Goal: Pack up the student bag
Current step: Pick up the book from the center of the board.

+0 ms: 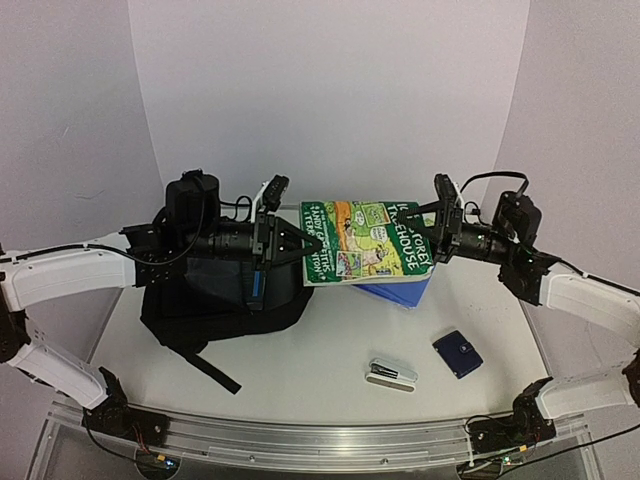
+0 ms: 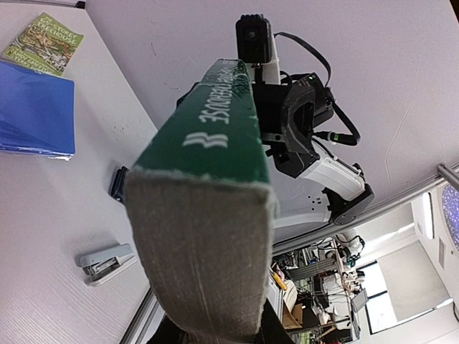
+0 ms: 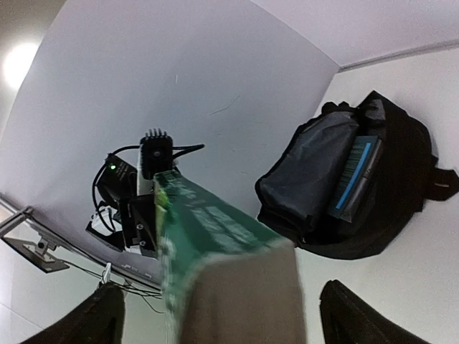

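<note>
A green book (image 1: 365, 240) is held in the air above the middle of a white table (image 1: 320, 350), between two robot arms. The left gripper (image 1: 308, 243) is clamped on the book's left edge. In the left wrist view its fingers (image 2: 276, 331) pinch the page edge at the bottom of the frame. The right gripper (image 1: 437, 240) sits at the book's right edge with its jaws spread wide. In the right wrist view the book lies between the two fingers (image 3: 358, 315) with a gap on either side, so it grips nothing.

The black bag (image 1: 190, 300) lies on the table's left side, under the left arm. It is open, showing grey lining and a dark flat item with a blue stripe (image 3: 355, 179) inside.

A blue book (image 1: 405, 292) lies on the table beneath the held book. Nearer the arms lie a grey stapler (image 1: 392, 374) and, just to its right, a dark blue case (image 1: 457, 354).
</note>
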### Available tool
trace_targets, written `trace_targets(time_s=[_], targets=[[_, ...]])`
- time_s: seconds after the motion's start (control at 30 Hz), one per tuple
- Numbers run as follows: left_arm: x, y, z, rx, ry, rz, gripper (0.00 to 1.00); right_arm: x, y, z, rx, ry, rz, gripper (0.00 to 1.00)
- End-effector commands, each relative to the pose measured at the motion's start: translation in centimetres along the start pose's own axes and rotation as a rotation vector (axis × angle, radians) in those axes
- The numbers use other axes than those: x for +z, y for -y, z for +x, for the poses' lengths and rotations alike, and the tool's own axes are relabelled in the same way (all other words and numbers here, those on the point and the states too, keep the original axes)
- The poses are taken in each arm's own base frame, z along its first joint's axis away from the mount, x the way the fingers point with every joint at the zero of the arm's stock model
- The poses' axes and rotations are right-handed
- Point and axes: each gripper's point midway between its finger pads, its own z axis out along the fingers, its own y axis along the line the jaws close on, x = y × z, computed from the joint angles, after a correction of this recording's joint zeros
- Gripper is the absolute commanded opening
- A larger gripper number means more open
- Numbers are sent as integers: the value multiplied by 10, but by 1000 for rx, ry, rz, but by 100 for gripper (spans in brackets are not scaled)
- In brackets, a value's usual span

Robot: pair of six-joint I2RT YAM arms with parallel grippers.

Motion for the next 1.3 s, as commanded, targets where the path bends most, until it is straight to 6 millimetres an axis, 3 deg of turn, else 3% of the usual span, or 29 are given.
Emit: trace_targets(time_s=[0.0, 0.1, 0.4, 0.57, 0.67, 0.83, 0.93, 1.03, 1.1, 1.17, 1.27], targets=[[-17, 47, -25, 102, 75, 75, 0, -3, -46, -5, -97, -22, -147, 80], [-19, 48, -29, 103, 97, 69, 0, -7, -55, 1, -96, -44, -178, 67], [-14, 47, -35, 91, 93, 81, 0, -12, -57, 15, -80, -78, -193, 48], [-15, 39, -37, 66, 97, 57, 0, -10, -58, 18, -86, -90, -200, 45], [-16, 34, -39, 50, 101, 44, 0, -8, -54, 22, -79, -103, -197, 36], [-18, 24, -43, 27, 109, 26, 0, -4, -53, 28, -78, -123, -203, 34], [-19, 17, -45, 18, 112, 8, 0, -4, -53, 28, -80, -122, -202, 24], [-24, 3, -46, 2, 114, -45, 1, -3, -50, 19, -78, -74, -175, 5], [-34, -18, -50, -19, 127, -124, 23, 0, -41, 10, -54, -23, -128, 0], [-52, -52, -53, -78, 142, -241, 55, 5, -24, 0, -9, 32, -63, 0], [-88, -101, -50, -168, 161, -411, 82, 12, 2, -9, 56, 78, 11, 0]])
